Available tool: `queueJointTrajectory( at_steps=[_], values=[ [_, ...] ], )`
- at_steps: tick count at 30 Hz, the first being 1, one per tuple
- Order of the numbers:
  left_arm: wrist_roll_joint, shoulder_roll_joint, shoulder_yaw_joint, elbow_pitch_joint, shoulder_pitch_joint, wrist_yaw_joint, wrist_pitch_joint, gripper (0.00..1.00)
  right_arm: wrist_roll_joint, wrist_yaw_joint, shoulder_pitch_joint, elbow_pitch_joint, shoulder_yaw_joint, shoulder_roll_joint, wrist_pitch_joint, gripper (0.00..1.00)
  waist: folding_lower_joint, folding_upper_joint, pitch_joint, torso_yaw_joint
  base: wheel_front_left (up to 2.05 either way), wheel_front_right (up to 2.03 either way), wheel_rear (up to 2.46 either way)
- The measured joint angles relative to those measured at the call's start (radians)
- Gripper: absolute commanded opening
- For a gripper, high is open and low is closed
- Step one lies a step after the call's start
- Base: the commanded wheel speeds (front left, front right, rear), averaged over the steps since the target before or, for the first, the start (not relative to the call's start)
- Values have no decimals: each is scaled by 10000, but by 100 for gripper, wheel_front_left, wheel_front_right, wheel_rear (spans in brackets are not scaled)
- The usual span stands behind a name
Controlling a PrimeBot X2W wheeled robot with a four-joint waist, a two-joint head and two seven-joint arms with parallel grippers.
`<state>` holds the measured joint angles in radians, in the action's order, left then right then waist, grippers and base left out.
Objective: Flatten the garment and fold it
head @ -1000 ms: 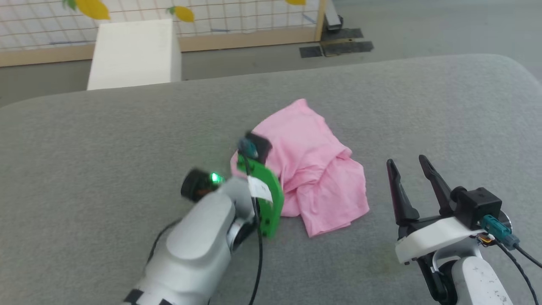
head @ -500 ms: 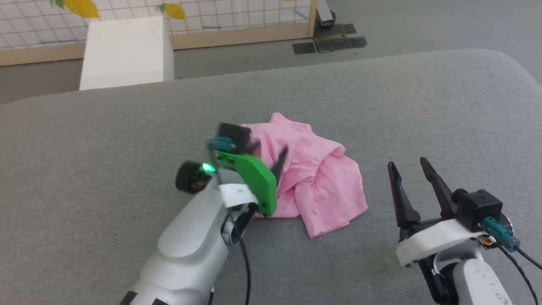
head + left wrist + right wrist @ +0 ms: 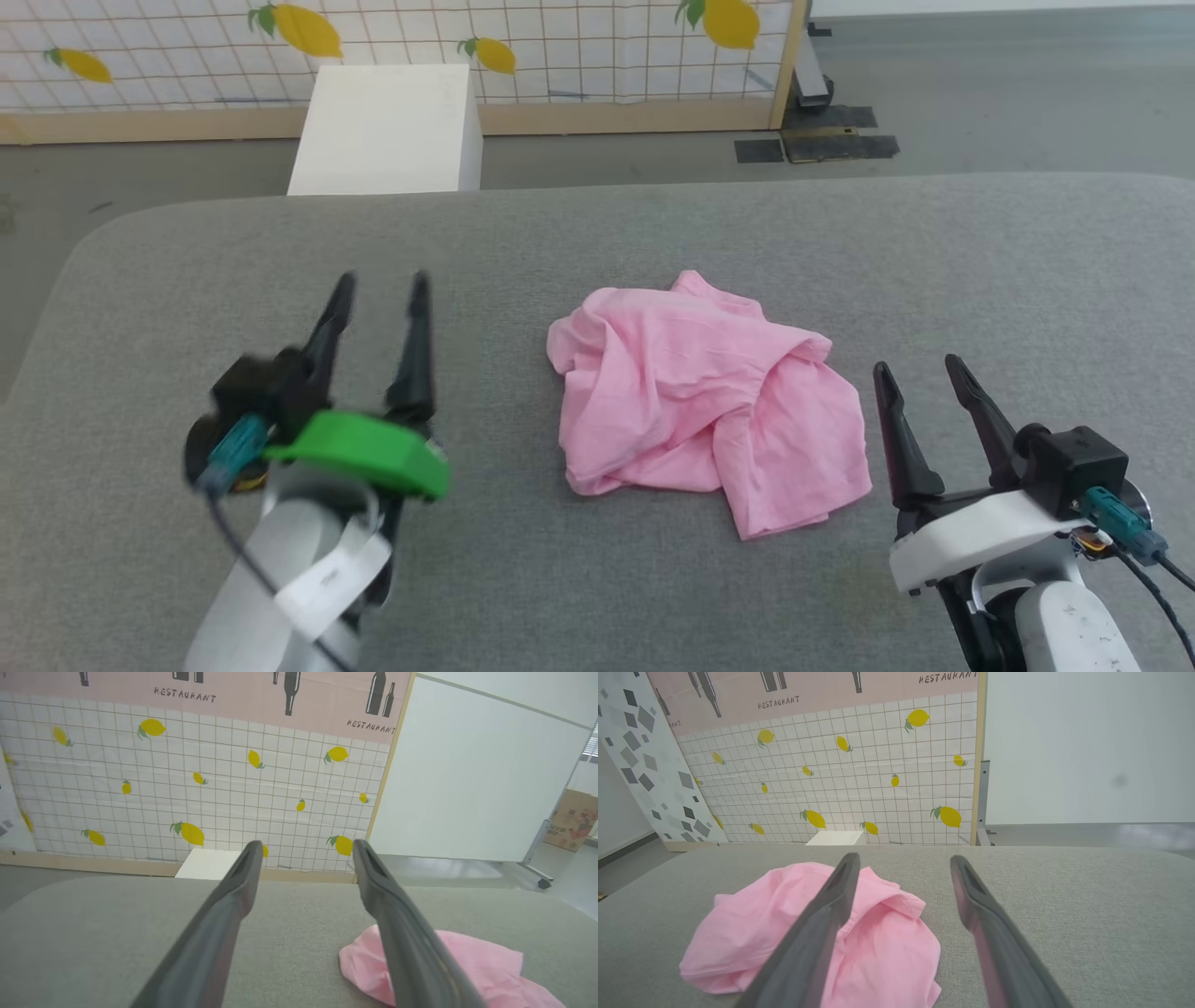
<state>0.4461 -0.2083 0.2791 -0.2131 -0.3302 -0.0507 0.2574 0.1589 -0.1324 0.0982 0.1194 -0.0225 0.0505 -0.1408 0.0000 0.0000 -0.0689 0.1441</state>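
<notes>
Flattening stage, barely begun: pink garment (image 3: pixel 691 401) crumpled in a heap on the grey table (image 3: pixel 597 233), between left claw (image 3: pixel 384 280) and right claw (image 3: pixel 917 364), both spread wide and empty. Next, likely: pinch opposite edges, pull apart.

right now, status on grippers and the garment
Left gripper open, empty. Right gripper open, empty. Garment crumpled between them, not flattened. Nothing blocking it.

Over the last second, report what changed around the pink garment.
The left end effector, closed on the garment a second ago, opened, let go and drew back to the garment's left, now clear of it. The head camera shifted too. The garment remains a crumpled heap on the grey surface; the right end effector stays open at its right.
</notes>
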Motion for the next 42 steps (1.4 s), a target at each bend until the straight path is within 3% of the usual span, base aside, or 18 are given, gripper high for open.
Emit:
queueJointTrajectory(
  at_steps=[6, 13, 23, 33, 35, 36, 42],
  values=[
    [-685, -29, -934, 886, 1608, -25, 6, 100, -12, 0, -90, -69, -12, 0, 90, 100, 0, 0, 50, -174, 0, 0, 0],
    [-1175, 504, -1475, 1367, 2327, 190, 6, 100, 31, 0, -158, 107, -272, 0, 951, 100, 0, 0, -84, -339, 0, 0, 0],
    [-1733, 1156, -1806, 1622, 2309, 604, 6, 100, 207, 0, 1392, 1684, -932, -4, 4194, 100, 0, 0, -564, -641, 0, 0, 0],
    [-1837, 1430, -2013, 1452, 2133, 941, 6, 100, 731, 2, 3471, 3979, -1494, -4, 5101, 100, 1, 0, -1051, -1104, 0, 0, 0],
    [-1843, 1450, -2025, 1386, 2114, 953, 6, 100, 844, 2, 3702, 4289, -1572, -10, 5037, 46, 1, 0, -1102, -1183, 0, 0, 0],
    [-1843, 1457, -2031, 1352, 2105, 991, 6, 100, 918, 2, 3801, 4401, -1684, -6, 4964, 0, 1, 0, -1122, -1220, 0, 0, 0],
    [-1868, 1499, -2105, 1256, 2105, 1035, 6, 100, 1561, 2, 4167, 4280, -2516, 6, 4224, 0, 1, 0, -1029, -1268, 0, 0, 0]
  ],
)
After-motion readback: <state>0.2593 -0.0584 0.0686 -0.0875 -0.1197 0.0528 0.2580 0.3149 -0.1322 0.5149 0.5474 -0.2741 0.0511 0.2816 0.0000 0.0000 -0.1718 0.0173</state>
